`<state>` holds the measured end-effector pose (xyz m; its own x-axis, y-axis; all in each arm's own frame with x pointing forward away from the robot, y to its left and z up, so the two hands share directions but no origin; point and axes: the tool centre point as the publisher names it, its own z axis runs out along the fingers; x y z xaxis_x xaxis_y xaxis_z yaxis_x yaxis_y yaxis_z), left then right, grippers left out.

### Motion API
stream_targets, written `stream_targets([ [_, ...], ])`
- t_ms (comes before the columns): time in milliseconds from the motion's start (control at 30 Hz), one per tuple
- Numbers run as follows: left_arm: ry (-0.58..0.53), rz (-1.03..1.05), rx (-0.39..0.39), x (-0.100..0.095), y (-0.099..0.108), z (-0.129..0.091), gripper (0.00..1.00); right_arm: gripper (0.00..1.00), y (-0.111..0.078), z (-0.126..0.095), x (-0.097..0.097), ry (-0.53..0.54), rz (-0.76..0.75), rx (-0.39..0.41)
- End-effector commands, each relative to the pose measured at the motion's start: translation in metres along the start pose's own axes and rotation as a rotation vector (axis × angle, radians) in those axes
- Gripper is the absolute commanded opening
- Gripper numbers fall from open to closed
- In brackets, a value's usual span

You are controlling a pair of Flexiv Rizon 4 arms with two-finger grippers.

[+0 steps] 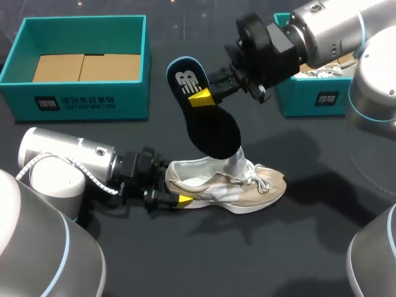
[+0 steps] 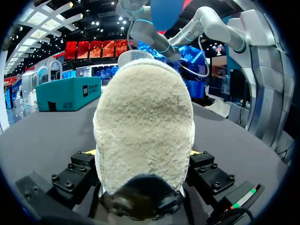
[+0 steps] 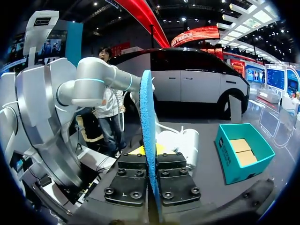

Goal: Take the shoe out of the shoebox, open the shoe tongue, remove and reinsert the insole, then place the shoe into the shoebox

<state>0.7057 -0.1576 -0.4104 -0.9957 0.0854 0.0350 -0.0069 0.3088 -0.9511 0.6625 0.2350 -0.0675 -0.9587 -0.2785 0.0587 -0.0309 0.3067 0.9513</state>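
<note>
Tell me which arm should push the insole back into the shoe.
Right. The right gripper is shut on the insole, whose lower end hangs well above the shoe. The left gripper is shut on the heel, steadying it.

Insole [image 1: 207, 117] in R fingers [image 1: 199, 98] over shoe [image 1: 226, 185]; L fingers [image 1: 184, 200] at heel.

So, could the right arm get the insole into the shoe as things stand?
Probably yes: the right gripper holds the insole well above the shoe, whose tongue stands up; the left gripper holds its heel.
</note>
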Motion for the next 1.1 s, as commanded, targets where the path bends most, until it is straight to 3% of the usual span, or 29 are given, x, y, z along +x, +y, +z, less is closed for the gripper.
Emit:
stream_targets([
  [33, -0.001, 0.000, -0.001, 0.000, 0.001, 0.000, 0.00, 0.00, -0.002, -0.001, 0.006, -0.024, 0.030, -0.020],
  [100, -0.001, 0.000, -0.001, 0.000, 0.001, 0.000, 0.00, 0.00, 0.002, -0.010, 0.014, -0.041, 0.046, -0.079],
  [167, -0.001, 0.000, -0.001, 0.000, 0.001, 0.000, 0.00, 0.00, 0.003, -0.018, 0.024, -0.059, 0.107, -0.064],
  [367, -0.001, 0.000, -0.001, 0.000, 0.001, 0.000, 0.00, 0.00, 0.001, -0.035, 0.063, -0.160, 0.218, -0.150],
  [800, -0.001, 0.000, -0.001, 0.000, 0.001, 0.000, 0.00, 0.00, -0.003, -0.033, 0.064, -0.154, 0.242, -0.165],
  [1100, -0.001, 0.000, -0.001, 0.000, 0.001, 0.000, 0.00, 0.00, -0.015, -0.038, 0.098, -0.165, 0.323, -0.249],
])
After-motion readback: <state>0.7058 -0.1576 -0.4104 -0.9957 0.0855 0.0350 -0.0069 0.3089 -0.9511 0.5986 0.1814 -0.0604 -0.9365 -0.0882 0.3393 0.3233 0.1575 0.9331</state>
